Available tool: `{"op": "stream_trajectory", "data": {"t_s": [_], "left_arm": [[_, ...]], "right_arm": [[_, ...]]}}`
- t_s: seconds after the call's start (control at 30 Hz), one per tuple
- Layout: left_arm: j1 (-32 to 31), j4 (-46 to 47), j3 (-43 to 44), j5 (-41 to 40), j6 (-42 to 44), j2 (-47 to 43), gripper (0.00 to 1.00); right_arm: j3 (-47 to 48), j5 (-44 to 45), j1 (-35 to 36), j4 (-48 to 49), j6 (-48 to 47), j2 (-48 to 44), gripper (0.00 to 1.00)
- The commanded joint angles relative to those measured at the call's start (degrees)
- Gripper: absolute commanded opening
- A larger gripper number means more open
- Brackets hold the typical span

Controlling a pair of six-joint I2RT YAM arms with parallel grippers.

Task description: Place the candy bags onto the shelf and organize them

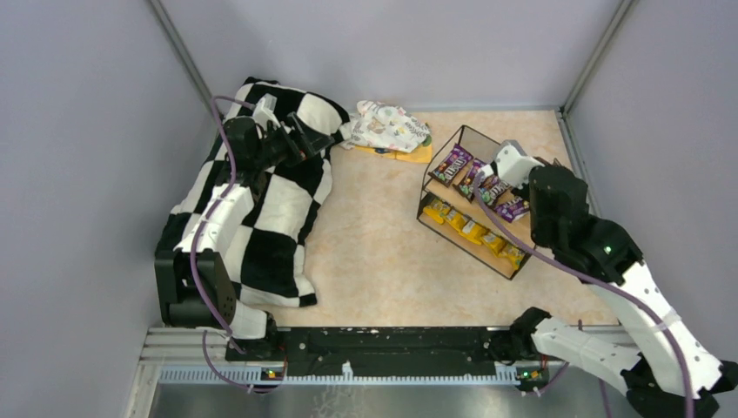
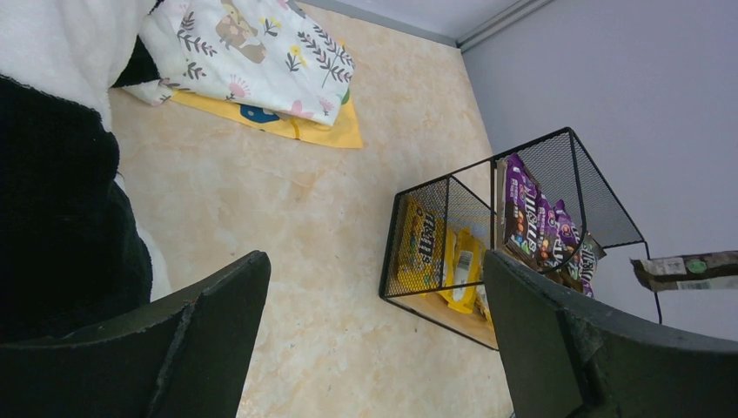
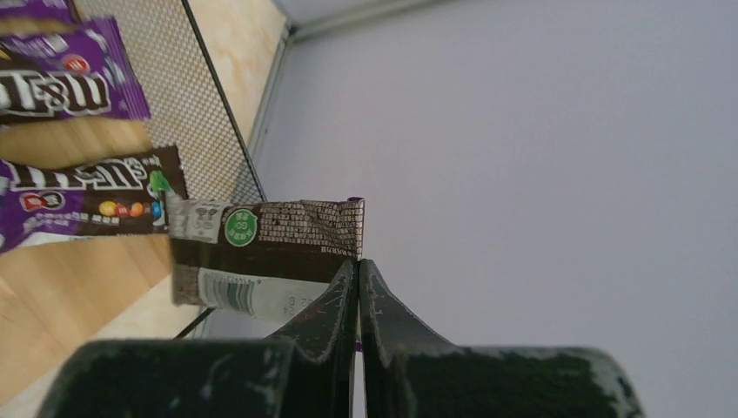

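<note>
The shelf (image 1: 444, 156) stands at the right of the table, with purple candy bags (image 1: 452, 164) on its upper board and yellow candy bags (image 1: 474, 231) on its lower board. My right gripper (image 1: 520, 193) is at the shelf's right end. In the right wrist view it (image 3: 358, 266) is shut on the edge of a dark brown candy bag (image 3: 261, 252), held beside the shelf's mesh side (image 3: 209, 113) and next to the purple bags (image 3: 61, 78). My left gripper (image 1: 300, 139) is over the blanket, open and empty (image 2: 374, 287). It looks toward the shelf (image 2: 600, 200).
A black-and-white checkered blanket (image 1: 261, 200) covers the left side of the table. A white floral cloth bundle (image 1: 392, 124) lies on a flat yellow sheet (image 1: 413, 155) at the back. Grey walls close in on the left, back and right.
</note>
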Motion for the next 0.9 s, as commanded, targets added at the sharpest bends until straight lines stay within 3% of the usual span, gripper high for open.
{"op": "stream_trajectory", "data": {"t_s": [0.0,0.87], "left_arm": [[-0.2,0.8,2.4,0.0,0.9,-1.2,0.98],[-0.3,1.6,2.2,1.3,-0.2,-1.1,0.98]], "right_arm": [[-2.2,-7.7,-9.0,4.9,-3.4,1.4,0.0],[-11.2,-7.9,-13.6,11.6,-7.4,2.5,0.0]]}}
